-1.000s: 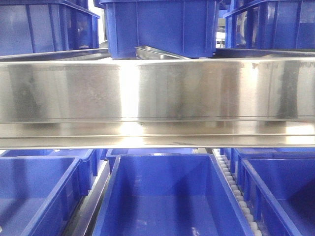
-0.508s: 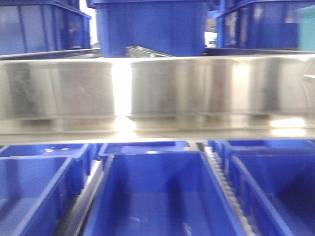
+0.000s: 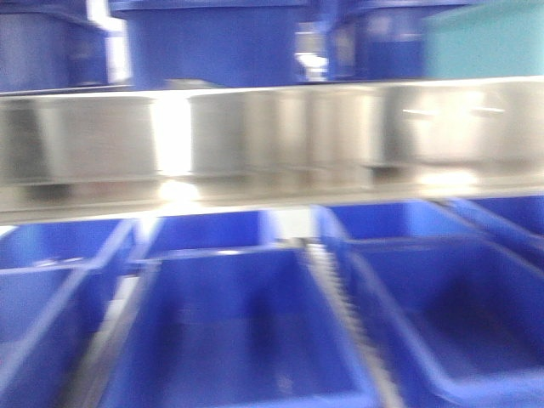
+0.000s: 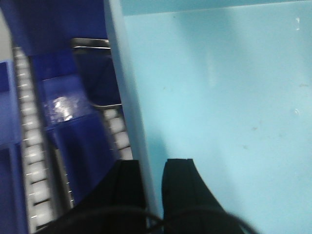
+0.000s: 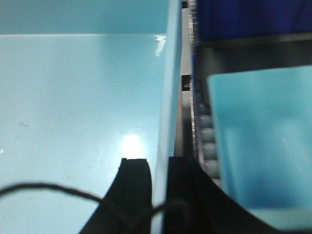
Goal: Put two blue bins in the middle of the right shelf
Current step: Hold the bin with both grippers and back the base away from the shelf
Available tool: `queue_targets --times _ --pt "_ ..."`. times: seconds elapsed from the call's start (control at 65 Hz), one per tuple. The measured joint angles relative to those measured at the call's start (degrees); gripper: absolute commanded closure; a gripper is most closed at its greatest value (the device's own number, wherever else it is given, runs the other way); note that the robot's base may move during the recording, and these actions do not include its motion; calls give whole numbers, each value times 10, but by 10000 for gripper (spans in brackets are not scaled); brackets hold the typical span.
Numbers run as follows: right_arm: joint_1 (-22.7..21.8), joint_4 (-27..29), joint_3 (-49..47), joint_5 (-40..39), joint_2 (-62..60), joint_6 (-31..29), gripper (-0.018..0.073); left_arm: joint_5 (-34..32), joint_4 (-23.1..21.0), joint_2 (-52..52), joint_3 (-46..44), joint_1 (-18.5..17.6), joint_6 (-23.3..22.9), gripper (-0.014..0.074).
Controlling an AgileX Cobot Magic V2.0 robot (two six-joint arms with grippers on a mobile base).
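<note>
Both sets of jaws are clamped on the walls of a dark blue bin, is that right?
Not dark blue. The bin is pale sky blue. The left and right wrist views each show the jaws clamped on one of its walls.

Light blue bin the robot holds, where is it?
The light blue bin fills both wrist views, left tool on one side wall, right tool on the other; a roller track and second light blue bin lie to its right.
</note>
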Motion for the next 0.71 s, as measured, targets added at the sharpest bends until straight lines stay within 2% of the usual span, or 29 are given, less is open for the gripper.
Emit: queue_targets --times 0.707 --pt "0 0 0 0 0 0 712 0 0 0 0 0 0 707"
